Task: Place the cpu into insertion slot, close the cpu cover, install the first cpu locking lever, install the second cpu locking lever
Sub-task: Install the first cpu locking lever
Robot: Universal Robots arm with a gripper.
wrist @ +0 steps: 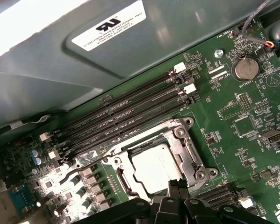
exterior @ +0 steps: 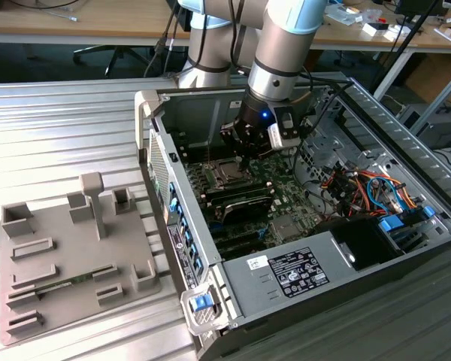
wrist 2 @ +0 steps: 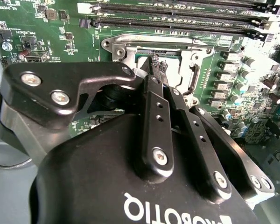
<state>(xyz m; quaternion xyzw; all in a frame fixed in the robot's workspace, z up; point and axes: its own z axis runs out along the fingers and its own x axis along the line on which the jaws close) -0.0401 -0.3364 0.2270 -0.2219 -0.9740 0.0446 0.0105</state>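
One tool [wrist: 177, 184], pinched closed, beside cpu [wrist: 155, 167]; cpu cover [wrist: 190, 145] lowered.

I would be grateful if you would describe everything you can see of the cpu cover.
The cpu cover is a thin silvery metal frame with an open middle. It lies flat, closed, on the green board next to the memory slots. The pale metal top of the cpu shows through its opening. The shut gripper sits at one edge; contact is unclear.
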